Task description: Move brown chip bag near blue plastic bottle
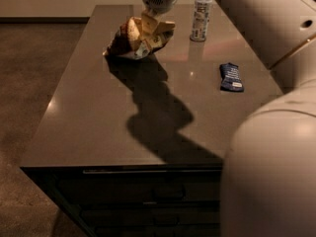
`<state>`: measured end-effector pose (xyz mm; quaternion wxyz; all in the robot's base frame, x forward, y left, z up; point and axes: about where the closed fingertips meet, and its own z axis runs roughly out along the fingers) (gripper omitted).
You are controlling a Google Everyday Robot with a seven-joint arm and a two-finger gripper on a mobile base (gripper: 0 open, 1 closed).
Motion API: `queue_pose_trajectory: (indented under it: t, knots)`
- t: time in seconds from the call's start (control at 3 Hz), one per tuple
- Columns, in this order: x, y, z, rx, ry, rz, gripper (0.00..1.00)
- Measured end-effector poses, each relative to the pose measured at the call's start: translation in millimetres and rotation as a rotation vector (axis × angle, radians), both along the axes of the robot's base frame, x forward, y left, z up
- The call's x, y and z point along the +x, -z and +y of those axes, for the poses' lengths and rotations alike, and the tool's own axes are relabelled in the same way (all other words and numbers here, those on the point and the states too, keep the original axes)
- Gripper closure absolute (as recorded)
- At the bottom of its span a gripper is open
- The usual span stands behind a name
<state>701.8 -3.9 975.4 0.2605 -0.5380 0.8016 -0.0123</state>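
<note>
The brown chip bag (134,38) is crumpled, brown and cream-yellow, at the far middle of the dark table (98,117). My gripper (150,21) comes down from the top of the view and is shut on the bag's upper right part. The bag's lower left end sits at the table surface. The blue plastic bottle (200,18) stands upright with its pale label, to the right of the bag and a short gap away.
A small dark blue striped packet (231,76) lies on the table's right side. My pale arm (269,152) fills the right and lower right of the view. The table's front edge has drawers (153,196) below; carpeted floor lies to the left.
</note>
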Motion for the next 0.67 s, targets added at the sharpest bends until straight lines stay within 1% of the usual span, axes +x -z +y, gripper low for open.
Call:
queue_pose_trajectory:
  t: [0.33,0.67]
  knots:
    - [27.0,-7.5,-38.8,-0.008,0.059,-0.022,1.00]
    - [46.0,-8.8,-79.8,-0.019,0.130,-0.039,1.00]
